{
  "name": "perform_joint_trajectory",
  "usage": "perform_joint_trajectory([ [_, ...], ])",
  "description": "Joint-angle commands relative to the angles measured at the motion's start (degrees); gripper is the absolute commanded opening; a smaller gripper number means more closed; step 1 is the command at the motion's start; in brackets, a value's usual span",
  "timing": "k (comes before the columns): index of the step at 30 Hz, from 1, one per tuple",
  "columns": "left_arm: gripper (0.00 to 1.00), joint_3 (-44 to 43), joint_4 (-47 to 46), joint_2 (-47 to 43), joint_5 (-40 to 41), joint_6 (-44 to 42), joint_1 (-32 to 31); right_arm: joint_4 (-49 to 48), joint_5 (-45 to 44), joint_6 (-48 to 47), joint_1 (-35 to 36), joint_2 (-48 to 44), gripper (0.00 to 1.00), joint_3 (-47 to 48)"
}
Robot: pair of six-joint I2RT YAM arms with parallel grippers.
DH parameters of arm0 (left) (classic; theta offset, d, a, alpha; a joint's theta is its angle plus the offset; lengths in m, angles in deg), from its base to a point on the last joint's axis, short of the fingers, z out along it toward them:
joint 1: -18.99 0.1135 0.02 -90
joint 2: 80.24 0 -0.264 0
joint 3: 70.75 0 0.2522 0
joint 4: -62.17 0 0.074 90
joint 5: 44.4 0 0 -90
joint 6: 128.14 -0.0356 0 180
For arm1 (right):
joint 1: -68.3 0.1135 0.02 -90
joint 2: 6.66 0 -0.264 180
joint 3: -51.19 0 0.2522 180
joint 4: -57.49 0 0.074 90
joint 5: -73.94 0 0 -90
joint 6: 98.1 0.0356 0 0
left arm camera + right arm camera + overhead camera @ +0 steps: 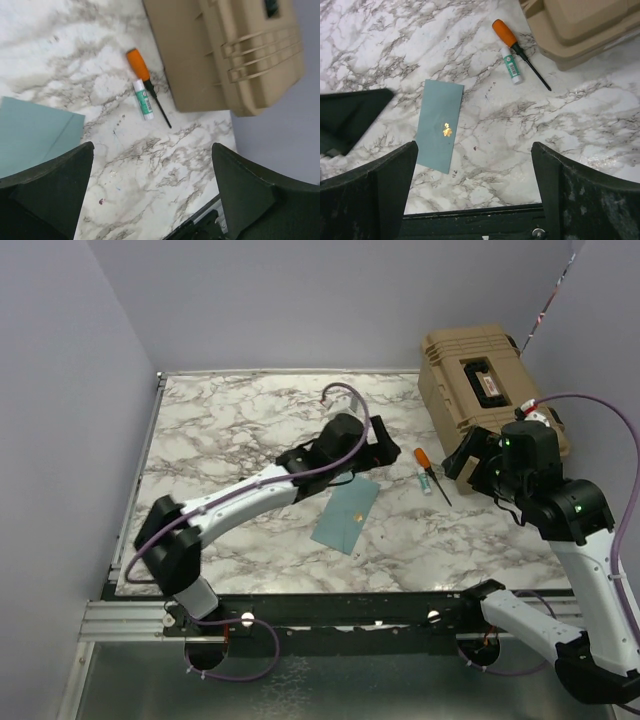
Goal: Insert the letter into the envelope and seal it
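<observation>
The teal-blue envelope [347, 515] lies flat on the marble table, closed, with a small gold sticker [359, 513] on top. It also shows in the right wrist view [440, 125], and one corner of it shows in the left wrist view [30, 132]. The cream letter is not in view. My left gripper [378, 455] is open and empty above the envelope's far end, and its jaws [152, 200] stand wide apart over bare marble. My right gripper [472, 462] is open and empty, raised to the right of the envelope [475, 200].
An orange-handled screwdriver [430, 472] and a small white tube [426, 483] lie right of the envelope. A tan hard case [485, 380] stands at the back right. Grey walls close in the table, and a black rail runs along its near edge.
</observation>
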Motion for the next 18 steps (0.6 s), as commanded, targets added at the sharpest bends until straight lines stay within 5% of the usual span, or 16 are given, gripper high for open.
perform_joint_trajectory([
  [1,0.99,6.7,9.9,-16.1,15.4,-5.3,0.0,5.8,-1.2,-2.1,0.1,2.7,0.99,4.0],
  [8,0.99,9.6,26.9,-38.0,29.7,-11.6,0.0,2.6,1.2,-5.1,0.1,-0.7,1.00,4.5],
  [18,0.99,4.4,42.6,-54.7,38.0,-15.6,-0.1,1.9,-0.2,-10.1,0.1,1.8,1.00,12.8],
])
